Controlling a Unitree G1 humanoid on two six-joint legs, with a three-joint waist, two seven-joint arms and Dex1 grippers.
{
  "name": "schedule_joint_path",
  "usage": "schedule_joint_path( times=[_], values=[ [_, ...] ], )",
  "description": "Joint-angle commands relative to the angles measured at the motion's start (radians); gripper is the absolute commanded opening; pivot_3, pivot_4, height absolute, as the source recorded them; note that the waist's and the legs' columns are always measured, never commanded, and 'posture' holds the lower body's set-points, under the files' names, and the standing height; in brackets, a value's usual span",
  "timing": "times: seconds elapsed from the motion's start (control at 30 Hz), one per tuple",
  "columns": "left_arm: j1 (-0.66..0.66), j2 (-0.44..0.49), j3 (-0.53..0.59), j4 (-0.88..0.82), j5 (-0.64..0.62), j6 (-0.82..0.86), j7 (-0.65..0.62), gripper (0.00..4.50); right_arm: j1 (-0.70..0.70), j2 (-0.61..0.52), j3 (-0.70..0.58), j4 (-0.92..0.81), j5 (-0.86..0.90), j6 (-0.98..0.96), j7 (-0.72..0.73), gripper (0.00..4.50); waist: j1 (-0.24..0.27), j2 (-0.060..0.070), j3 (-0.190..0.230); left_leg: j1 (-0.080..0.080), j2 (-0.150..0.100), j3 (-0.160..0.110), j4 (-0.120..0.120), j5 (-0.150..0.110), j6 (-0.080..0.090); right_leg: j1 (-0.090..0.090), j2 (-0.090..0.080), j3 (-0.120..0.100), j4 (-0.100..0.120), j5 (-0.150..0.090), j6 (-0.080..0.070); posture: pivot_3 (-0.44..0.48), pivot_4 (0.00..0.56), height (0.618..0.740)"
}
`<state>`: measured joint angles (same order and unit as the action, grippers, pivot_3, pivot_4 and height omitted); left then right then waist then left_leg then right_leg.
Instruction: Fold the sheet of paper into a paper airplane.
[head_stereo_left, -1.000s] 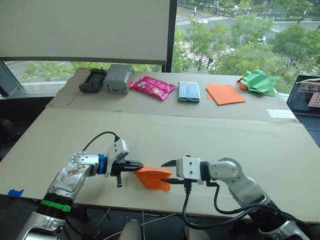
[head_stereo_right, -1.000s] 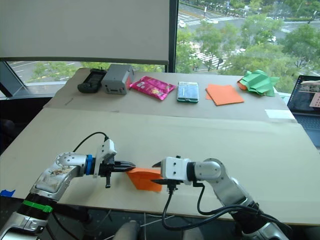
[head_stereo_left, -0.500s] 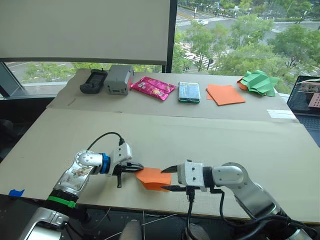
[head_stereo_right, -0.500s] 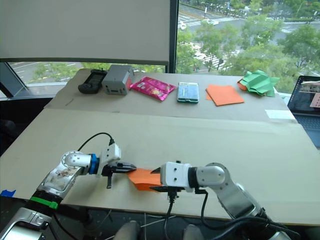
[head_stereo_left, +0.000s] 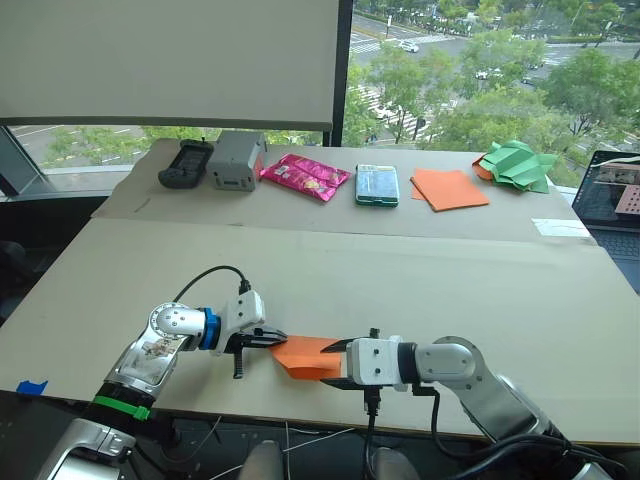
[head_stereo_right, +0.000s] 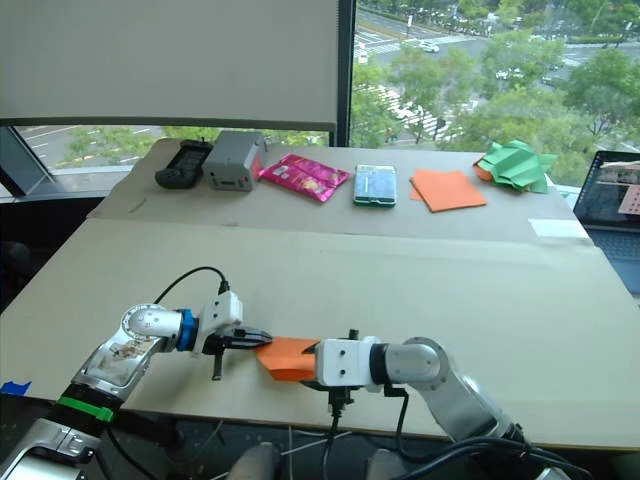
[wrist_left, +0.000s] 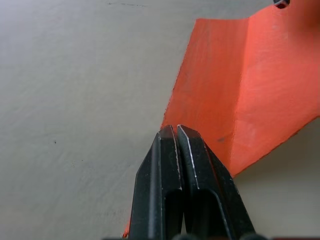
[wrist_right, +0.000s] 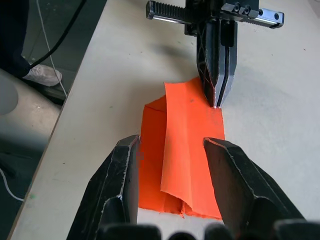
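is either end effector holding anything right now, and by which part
The left end effector pinches the folded orange paper at its corner. The right end effector is open, straddling it.

Head cameras overlook the table (head_stereo_left: 420, 270); wrist cameras face it closely.

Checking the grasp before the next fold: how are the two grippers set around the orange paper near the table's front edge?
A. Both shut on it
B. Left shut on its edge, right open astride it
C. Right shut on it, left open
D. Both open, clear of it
B: the left gripper has its fingers pressed together on the edge of the sheet of paper, while the right gripper has its fingers spread to either side of it.
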<state>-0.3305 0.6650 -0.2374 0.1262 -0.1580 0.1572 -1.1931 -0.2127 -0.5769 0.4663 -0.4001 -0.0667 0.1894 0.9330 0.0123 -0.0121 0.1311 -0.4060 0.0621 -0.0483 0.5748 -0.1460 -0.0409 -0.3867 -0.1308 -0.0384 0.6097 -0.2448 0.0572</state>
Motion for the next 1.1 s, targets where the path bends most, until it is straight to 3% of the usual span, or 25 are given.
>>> schedule_joint_path(
  times=[0.03,0.27,0.67,1.1],
  values=[
    [0.026,0.02,-0.026,-0.007,0.031,0.009,-0.013,0.14,-0.006,0.006,-0.008,-0.01,0.009,0.001,-0.003,2.27,0.0,0.0,0.0,0.0,0.0,0.0,0.0,0.0,0.0,0.0,0.0,0.0,0.0,0.0,0.0,0.0,0.15,0.702],
    [0.035,0.029,-0.022,-0.028,0.027,0.017,-0.01,0.12,-0.016,0.019,-0.009,0.015,0.018,0.008,0.003,0.04,0.0,0.0,0.0,0.0,0.001,0.0,0.0,0.0,0.0,0.0,0.0,0.0,0.0,0.0,0.0,0.0,0.15,0.702],
    [0.06,0.037,-0.018,-0.065,0.028,0.025,0.005,0.12,-0.127,0.116,-0.048,0.106,0.073,0.23,-0.017,0.04,-0.001,0.001,0.0,0.001,0.003,0.001,0.0,0.0,0.0,-0.001,0.002,0.0,0.001,0.0,-0.001,0.0,0.15,0.702],
    [0.055,0.076,0.035,-0.073,0.024,0.036,0.033,0.12,-0.135,0.128,0.019,0.234,0.017,0.332,-0.063,0.04,-0.003,0.002,-0.003,0.001,0.004,0.002,0.0,0.0,0.0,-0.001,0.002,-0.001,0.001,0.0,-0.001,0.0,0.15,0.702]
  ],
)
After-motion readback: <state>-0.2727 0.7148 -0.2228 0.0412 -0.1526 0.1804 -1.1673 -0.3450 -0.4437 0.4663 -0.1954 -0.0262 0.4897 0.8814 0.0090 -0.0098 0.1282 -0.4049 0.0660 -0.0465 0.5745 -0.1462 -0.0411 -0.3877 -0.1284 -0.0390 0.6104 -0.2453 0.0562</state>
